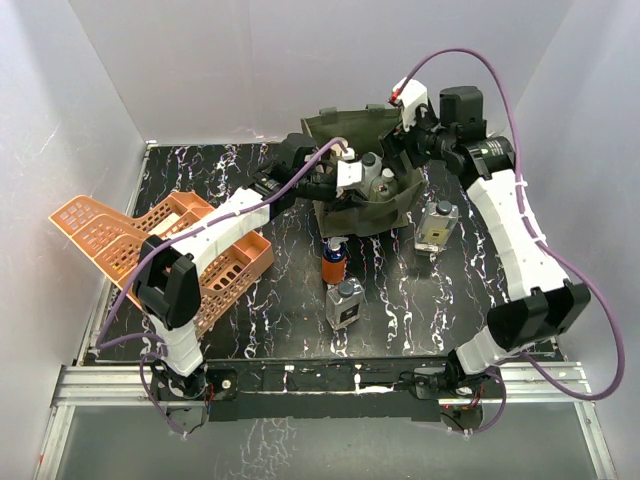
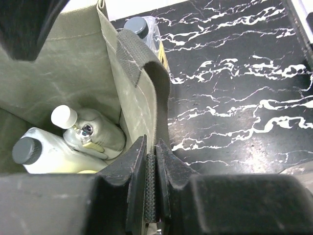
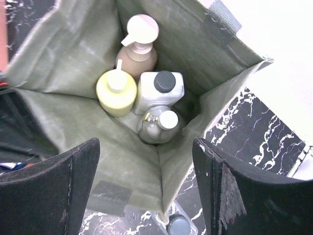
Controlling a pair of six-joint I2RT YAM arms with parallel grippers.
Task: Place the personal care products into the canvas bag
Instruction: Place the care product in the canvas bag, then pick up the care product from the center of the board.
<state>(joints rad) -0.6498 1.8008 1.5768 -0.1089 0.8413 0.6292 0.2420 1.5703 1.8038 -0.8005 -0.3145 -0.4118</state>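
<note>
Left tool (image 2: 150,147) pinches the rim of the olive-green boxy canvas bag (image 2: 73,63); right tool (image 3: 145,144) hangs spread open above its mouth.

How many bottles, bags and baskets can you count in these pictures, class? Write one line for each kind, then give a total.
Bottles: 7 (tan, yellow, white and round clear in the bag; orange and two square clear on the table)
Bag: 1
Basket: 1
Total: 9
</note>
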